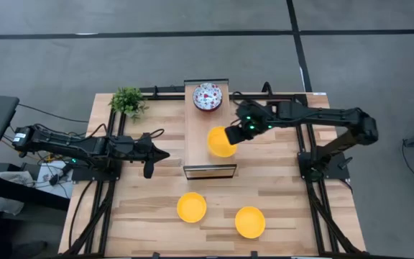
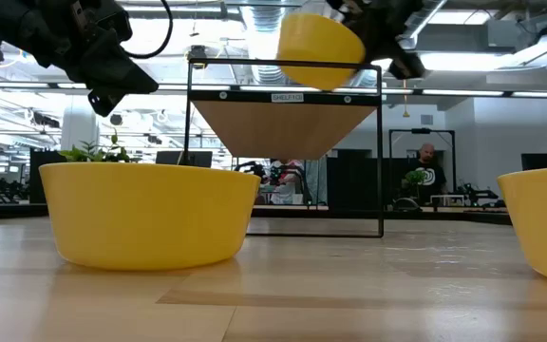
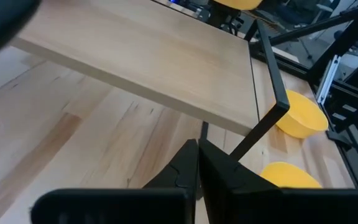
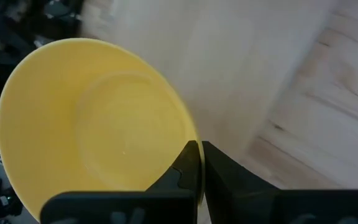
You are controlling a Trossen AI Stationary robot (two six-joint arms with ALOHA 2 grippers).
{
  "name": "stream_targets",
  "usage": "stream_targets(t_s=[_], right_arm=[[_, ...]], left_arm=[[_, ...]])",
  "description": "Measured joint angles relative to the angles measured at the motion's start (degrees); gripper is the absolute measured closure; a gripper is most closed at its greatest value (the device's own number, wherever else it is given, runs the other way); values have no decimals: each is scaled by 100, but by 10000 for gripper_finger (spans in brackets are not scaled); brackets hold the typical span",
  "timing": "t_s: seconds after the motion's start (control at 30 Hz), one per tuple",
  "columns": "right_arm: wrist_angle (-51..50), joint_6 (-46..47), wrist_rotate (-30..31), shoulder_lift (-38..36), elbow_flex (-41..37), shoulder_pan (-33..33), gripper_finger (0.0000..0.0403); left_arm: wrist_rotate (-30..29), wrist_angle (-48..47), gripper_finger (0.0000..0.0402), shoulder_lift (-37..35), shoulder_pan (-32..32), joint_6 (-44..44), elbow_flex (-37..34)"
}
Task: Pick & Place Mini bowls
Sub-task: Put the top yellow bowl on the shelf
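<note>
Three yellow bowls [image 1: 192, 207], one speckled bowl [image 1: 208, 96], right claw [image 1: 230, 134] gripping one yellow, left claw [image 1: 165, 154] closed

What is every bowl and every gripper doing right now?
Speckled white bowl: upright on the raised wooden shelf.
Held yellow bowl: tilted, above the shelf.
Two yellow bowls: upright on the table.
Right gripper: shut on the held bowl's rim.
Left gripper: shut, empty.
</note>
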Motion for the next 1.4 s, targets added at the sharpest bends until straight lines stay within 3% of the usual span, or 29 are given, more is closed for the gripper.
stream_targets(t_s=[0.27, 0.5, 0.7, 1.4], right_arm=[[-854, -540, 39, 1249, 1563, -51, 403], [-1732, -855, 26, 2107, 2631, -82, 403], [-2472, -1009, 51, 2570, 3209, -82, 403], [-2362, -1244, 154, 2692, 3428, -200, 381]], left_arm=[[31, 115, 390, 0, -3, 518, 0], [721, 895, 390, 0, -11, 1760, 0], [923, 914, 390, 5, -11, 1966, 0], [927, 1002, 390, 24, -11, 1774, -262]])
